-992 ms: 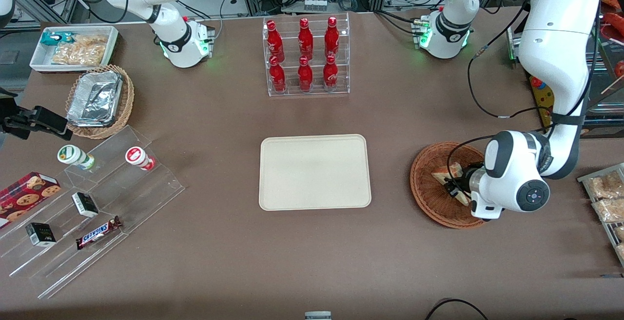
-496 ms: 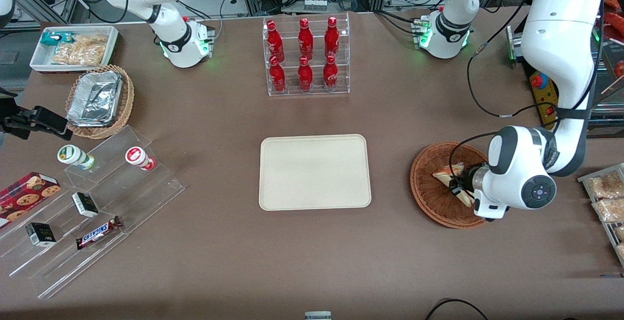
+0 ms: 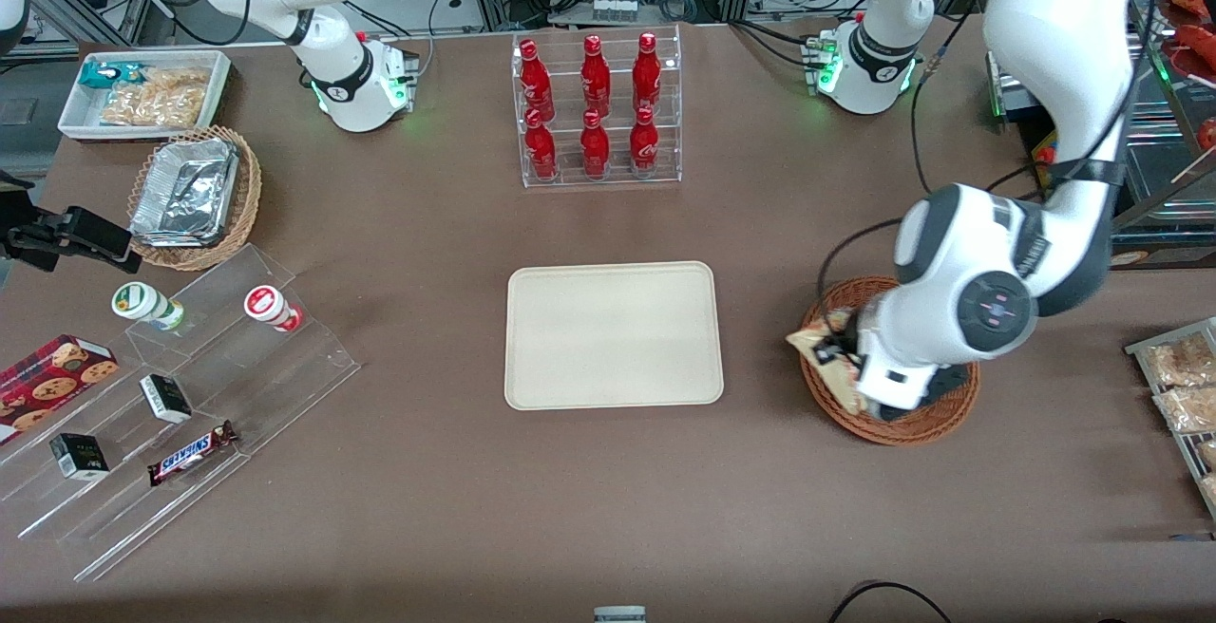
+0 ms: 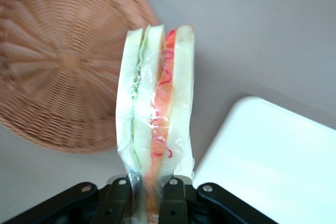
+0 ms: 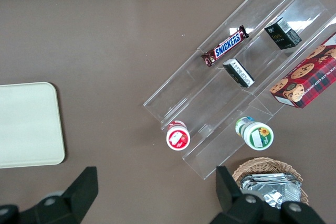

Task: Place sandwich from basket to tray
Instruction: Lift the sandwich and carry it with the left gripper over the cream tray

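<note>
The left arm's gripper [image 3: 836, 349] is shut on the clear-wrapped sandwich [image 3: 825, 364] and holds it lifted above the rim of the reddish-brown wicker basket [image 3: 940, 417], at the rim's edge nearest the tray. In the left wrist view the sandwich [image 4: 155, 103] stands between the black fingers [image 4: 173, 200], white bread with green and pink-red filling, with the basket [image 4: 58, 61] below it and a corner of the cream tray [image 4: 273, 156] beside it. The cream-beige tray [image 3: 613, 334] lies bare in the middle of the table.
A clear rack of red bottles [image 3: 596, 110] stands farther from the camera than the tray. Snack bags [image 3: 1178, 381] lie at the working arm's end. A clear stepped stand [image 3: 180, 395], a tan basket with foil containers [image 3: 195, 196] and a white bin [image 3: 142, 91] lie toward the parked arm's end.
The gripper has lifted the sandwich out of the basket and carried it toward the tray, from inside the basket to above its tray-side rim. The wrist has risen and swung.
</note>
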{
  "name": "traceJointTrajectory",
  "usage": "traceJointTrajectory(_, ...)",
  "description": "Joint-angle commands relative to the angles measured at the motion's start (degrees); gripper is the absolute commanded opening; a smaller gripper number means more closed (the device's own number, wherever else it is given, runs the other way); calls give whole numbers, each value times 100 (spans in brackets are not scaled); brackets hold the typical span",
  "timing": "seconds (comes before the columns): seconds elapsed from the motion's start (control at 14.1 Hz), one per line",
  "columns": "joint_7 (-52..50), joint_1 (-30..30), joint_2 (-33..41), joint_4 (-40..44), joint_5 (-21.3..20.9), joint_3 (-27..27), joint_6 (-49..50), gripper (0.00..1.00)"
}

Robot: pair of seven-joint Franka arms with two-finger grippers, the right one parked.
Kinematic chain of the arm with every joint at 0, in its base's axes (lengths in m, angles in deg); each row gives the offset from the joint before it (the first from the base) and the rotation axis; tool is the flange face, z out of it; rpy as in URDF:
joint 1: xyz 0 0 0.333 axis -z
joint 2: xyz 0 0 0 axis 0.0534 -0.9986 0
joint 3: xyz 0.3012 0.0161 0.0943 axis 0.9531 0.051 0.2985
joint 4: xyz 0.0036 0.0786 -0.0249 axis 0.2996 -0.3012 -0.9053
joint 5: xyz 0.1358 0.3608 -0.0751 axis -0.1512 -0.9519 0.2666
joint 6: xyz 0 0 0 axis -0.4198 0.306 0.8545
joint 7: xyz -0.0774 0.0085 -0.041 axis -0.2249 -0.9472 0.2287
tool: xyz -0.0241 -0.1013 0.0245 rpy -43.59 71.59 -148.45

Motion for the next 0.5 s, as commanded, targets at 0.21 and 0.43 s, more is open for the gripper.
traceJointTrajectory(0.21,140,1445,-717,589,-363,52,-48,11)
traceJointTrajectory(0.43,-131,2114,-1148,660,-381,61,-539,12)
